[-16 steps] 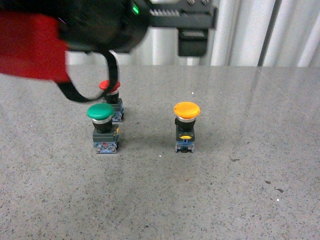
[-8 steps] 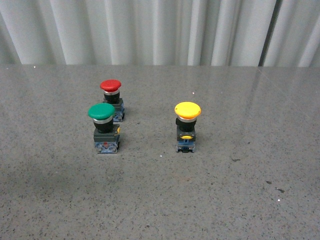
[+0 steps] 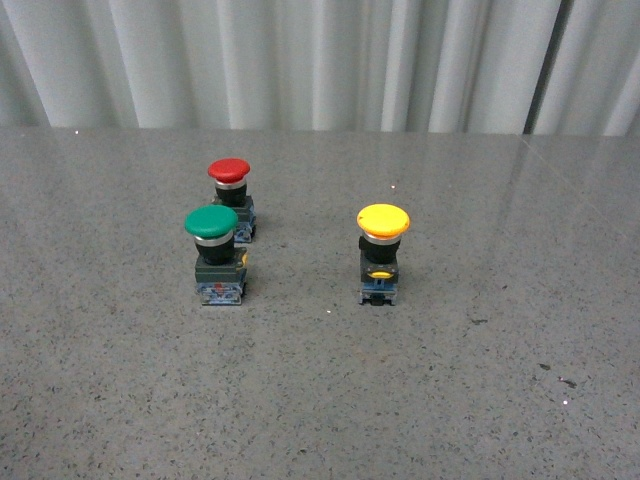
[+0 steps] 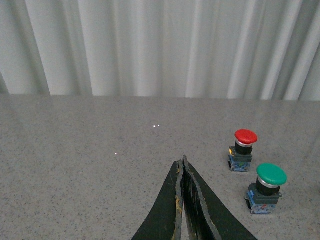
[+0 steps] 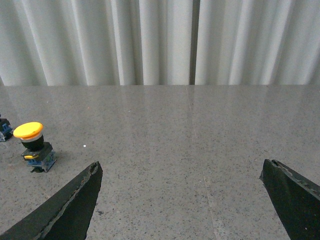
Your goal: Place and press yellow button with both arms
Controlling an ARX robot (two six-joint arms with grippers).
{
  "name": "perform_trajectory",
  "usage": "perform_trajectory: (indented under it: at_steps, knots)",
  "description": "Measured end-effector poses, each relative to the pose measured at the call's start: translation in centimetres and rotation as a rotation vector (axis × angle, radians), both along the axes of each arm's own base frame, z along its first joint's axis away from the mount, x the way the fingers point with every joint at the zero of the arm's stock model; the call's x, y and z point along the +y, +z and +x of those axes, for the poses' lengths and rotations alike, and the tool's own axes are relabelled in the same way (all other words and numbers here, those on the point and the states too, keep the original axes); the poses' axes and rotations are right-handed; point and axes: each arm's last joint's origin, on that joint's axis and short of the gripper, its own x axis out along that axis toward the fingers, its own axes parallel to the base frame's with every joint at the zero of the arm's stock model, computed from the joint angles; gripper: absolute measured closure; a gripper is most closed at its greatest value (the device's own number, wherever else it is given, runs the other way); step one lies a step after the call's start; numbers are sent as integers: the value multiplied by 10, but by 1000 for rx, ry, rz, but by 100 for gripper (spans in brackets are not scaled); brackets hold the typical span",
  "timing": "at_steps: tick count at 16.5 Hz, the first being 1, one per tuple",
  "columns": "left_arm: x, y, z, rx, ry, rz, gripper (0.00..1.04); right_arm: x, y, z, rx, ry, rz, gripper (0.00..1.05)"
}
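Shut tight, the left gripper (image 4: 182,161) has its two thin black prongs pressed flat together with nothing between them. The right gripper (image 5: 181,167) is spread wide and just as empty. Neither arm shows from the front. Under both lies the grey speckled table (image 3: 320,410), with a pale pleated curtain (image 3: 300,60) behind it. The yellow button (image 3: 383,252) stands upright on its base, alone. It is well apart from the green button (image 3: 213,255) and the red button (image 3: 230,192), which sit close together further left, green nearer and red behind. From the right wrist, the yellow button (image 5: 34,146) is off to one side of the open prongs, not between them, so I'd say the reach for it has hardly begun.

To do this well, I reckon the right gripper should line up on the black body under the cap (not the cap itself, which would leave nothing to push). It should close gently so the thing does not tip. The closed left gripper looks a good blunt tip for pressing: it should come straight down on the middle of the cap while the other arm steadies the body. It sits nearer the green and red ones, so it should pass clear of them.
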Motion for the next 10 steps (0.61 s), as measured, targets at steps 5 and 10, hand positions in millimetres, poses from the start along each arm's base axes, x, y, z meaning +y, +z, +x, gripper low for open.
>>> perform_trajectory:
  at_steps: [5, 10]
  knots:
    - [18, -27, -13, 4, 20, -1, 103, 0, 0, 0, 0, 0, 0, 6]
    - [16, -43, -23, -1, -6, -3, 103, 0, 0, 0, 0, 0, 0, 6]
